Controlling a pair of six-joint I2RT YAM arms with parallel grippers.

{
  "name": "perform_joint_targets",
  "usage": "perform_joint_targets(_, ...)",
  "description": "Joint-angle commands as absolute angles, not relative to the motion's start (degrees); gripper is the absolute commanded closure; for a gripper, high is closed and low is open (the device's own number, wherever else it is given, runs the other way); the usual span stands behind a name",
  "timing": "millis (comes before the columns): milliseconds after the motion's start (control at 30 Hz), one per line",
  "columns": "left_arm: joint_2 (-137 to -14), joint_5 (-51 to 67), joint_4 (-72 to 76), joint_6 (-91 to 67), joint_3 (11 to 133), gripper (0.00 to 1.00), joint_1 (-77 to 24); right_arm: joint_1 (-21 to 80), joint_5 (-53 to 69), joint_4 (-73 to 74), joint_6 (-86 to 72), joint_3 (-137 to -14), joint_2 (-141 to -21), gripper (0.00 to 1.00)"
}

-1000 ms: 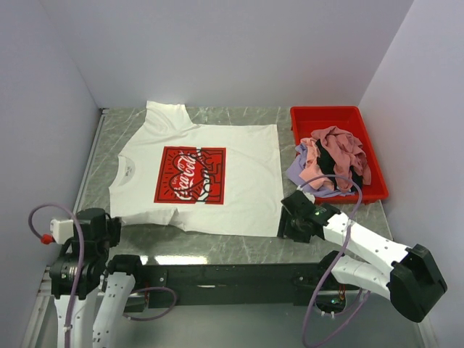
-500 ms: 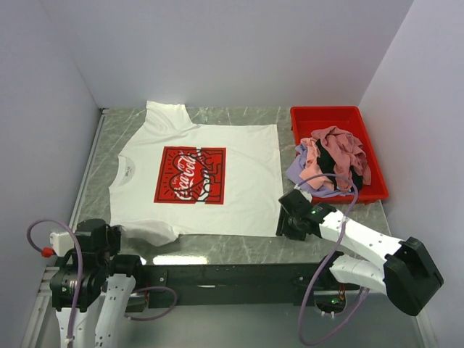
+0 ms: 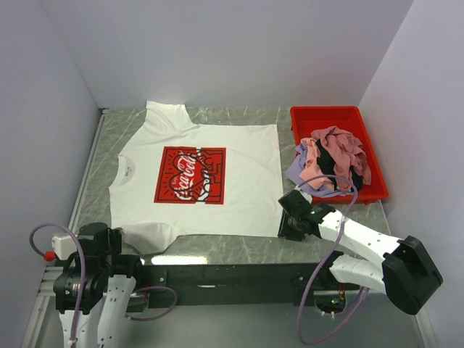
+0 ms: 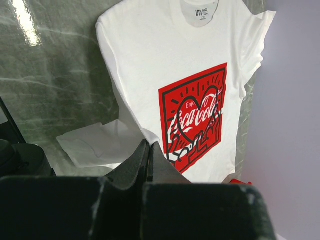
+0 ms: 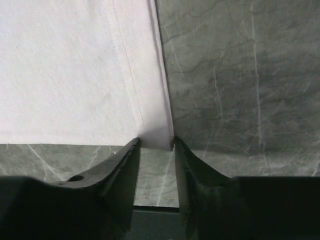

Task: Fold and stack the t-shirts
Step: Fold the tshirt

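The white t-shirt (image 3: 246, 156) with the red Coca-Cola print lies spread flat on the marble table, collar to the left. My left gripper (image 3: 118, 233) is at its near left sleeve; in the left wrist view the gripper (image 4: 150, 144) is shut with white shirt fabric (image 4: 150, 55) pinched at its tip, and the sleeve (image 4: 95, 142) lies rumpled beside it. My right gripper (image 3: 288, 219) is at the near right hem corner. In the right wrist view it (image 5: 156, 143) is open, its jaws on either side of the shirt's corner (image 5: 157, 135). A pile of pink and lavender tees (image 3: 333, 156) lies in the bin.
The red plastic bin (image 3: 326, 112) stands at the back right, with the lavender tee (image 3: 299, 171) hanging over its left wall. Grey walls close in the table on the left, back and right. The black rail (image 3: 232, 274) runs along the near edge.
My left gripper has pulled back toward the near edge, drawing the near sleeve with it and rumpling it. My right gripper has stayed at the hem corner.
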State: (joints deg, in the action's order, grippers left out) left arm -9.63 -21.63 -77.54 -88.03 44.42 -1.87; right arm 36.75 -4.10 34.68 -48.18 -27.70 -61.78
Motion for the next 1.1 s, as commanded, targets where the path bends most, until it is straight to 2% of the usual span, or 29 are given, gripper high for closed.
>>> perform_joint_targets(0, -8.3, -24.0, -78.6, -88.8, 44.6, 0.99, -2.0, 36.7, -6.2, 34.2, -49.0, -27.9, -62.6, 0.61)
perform_joint_targets(33, -8.2, -24.1, -78.6, -88.9, 44.1, 0.99, -2.0, 36.7, -6.0, 34.0, -49.0, -27.9, -62.5, 0.72)
perform_joint_targets(133, -8.2, -24.0, -78.5, -89.2, 43.6, 0.99, -2.0, 36.6, -6.7, 34.2, -49.0, -28.3, -62.1, 0.91)
perform_joint_targets(233, -9.0, -24.6, -78.2, -88.7, 44.0, 0.99, -2.0, 36.7, -7.2, 34.2, -48.2, -29.0, -61.3, 1.0)
perform_joint_targets(667, -14.8, -24.2, -68.8, -84.6, 43.9, 0.99, -2.0, 36.4, -11.2, 37.7, -42.5, -38.8, -60.8, 1.0)
perform_joint_targets(1067, -28.7, -25.3, -48.8, -82.8, 43.1, 0.99, -2.0, 29.7, -11.2, 36.7, -36.7, -51.2, -68.7, 1.0)
